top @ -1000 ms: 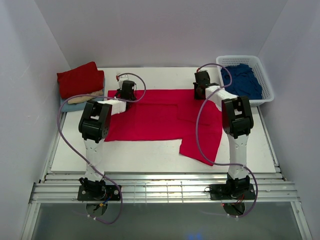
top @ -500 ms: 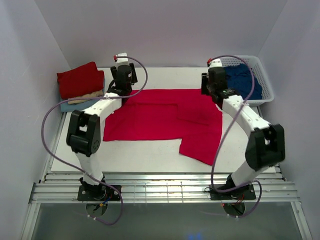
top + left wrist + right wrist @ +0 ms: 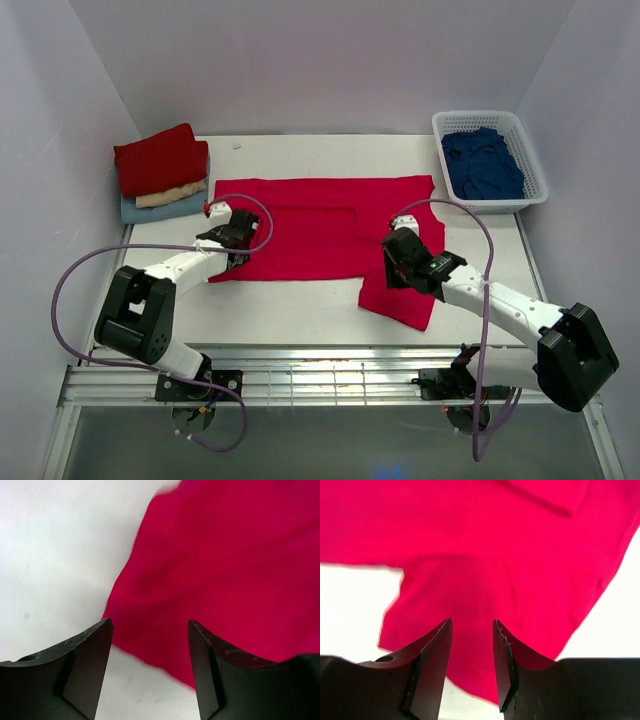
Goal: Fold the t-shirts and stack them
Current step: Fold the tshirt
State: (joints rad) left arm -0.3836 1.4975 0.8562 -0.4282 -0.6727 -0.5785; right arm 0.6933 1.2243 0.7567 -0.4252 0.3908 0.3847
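Crimson t-shirt point(image 3: 320, 225), spread across the table point(image 3: 290, 312). Left hand point(image 3: 149, 627), right hand point(image 3: 472, 625) — both agape, empty, over its near side. Advice: pinch corners squarely, lift evenly, fold flat.

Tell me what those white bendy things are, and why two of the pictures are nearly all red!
Those are robot arms: the left arm and the right arm, bolted to the front of a white table. One picture looks down from a camera above. The other two come from small cameras on the wrists, so you see black fingers close up. The left gripper hangs over the left edge of a bright red t-shirt spread flat. The right gripper hangs over its lower right part. That's why those pictures look so red. Both grippers are open and hold nothing. At the back left sits a pile of folded shirts. At the back right is a white basket with a navy shirt inside.
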